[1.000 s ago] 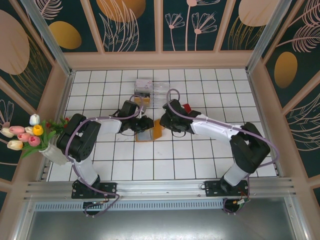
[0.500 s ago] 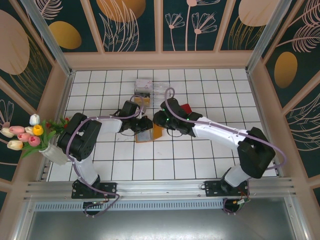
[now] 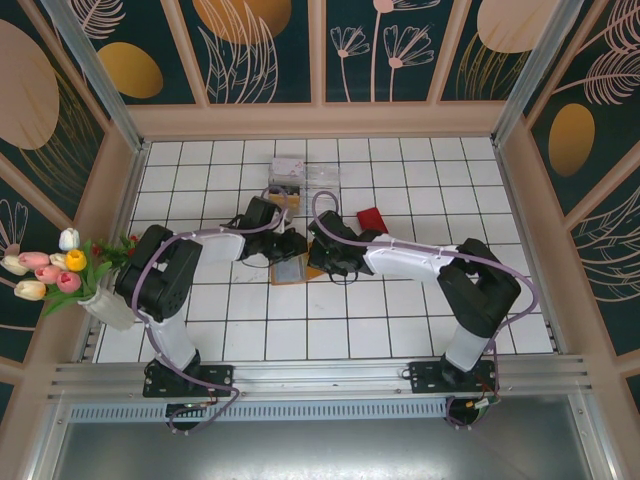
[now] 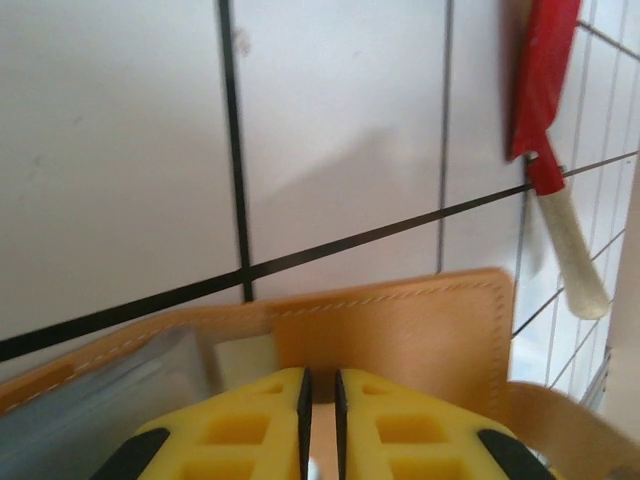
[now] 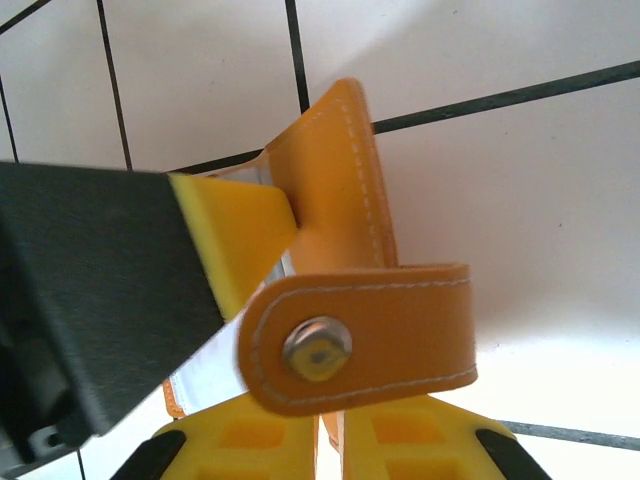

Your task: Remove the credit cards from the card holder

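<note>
Fingers [image 4: 240, 425] of the left gripper [image 4: 320, 378] are seen pretty much together, just a thin dark slit left between them, and it can't be told whether anything is pinched in there. They're parked right over the holder [image 4: 400, 330], which is laid open near the middle of the table [image 3: 380, 330], a bit toward the near edge. A pale card [image 4: 245, 358] is tucked in beside a grey-blue panel [image 4: 100, 410], just by the fingertips. On the right gripper [image 5: 330, 425] the fingers [image 5: 420, 450] are clamped on the holder's tan edge, with the snap strap [image 5: 370, 340] curled over just above them and one flap held up off the tiles. A red spatula [image 3: 372, 219] is laid on the right-edge side of the holder, near it but not touching, and a clear box [image 3: 292, 172] is sat closer to the far edge. Flowers [image 3: 50, 268] are stuck over at the left edge
</note>
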You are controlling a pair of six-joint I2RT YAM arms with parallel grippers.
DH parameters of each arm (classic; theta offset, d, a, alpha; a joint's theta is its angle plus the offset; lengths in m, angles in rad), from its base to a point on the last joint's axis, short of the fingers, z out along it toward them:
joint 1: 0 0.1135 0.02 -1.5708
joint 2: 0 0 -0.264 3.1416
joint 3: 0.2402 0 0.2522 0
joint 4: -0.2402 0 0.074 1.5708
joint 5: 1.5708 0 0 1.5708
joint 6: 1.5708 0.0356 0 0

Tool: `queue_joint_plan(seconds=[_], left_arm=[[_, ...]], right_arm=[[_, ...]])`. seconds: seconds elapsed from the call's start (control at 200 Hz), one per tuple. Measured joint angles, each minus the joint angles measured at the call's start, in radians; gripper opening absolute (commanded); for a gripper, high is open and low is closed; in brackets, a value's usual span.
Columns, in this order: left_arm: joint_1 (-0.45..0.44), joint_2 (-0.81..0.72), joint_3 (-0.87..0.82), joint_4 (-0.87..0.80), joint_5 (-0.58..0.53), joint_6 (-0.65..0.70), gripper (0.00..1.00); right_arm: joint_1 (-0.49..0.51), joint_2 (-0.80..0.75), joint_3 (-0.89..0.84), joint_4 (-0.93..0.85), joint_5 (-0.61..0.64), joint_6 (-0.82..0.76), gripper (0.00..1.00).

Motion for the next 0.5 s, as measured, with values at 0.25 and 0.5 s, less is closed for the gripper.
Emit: queue_joint_plan(seconds=[0.25, 0.5], left_arm=[[0.079, -0.171, -0.001, -0.047, -0.035, 0.001, 0.26], [0.084, -0.295, -0.144, -0.078, -0.094, -0.003, 0.22]], right_arm=[[0.000, 0.000, 0.007, 0.000, 0.025, -0.001, 0.20], [0.000, 0.035, 0.084, 0.002, 0.033, -0.021, 0.22]])
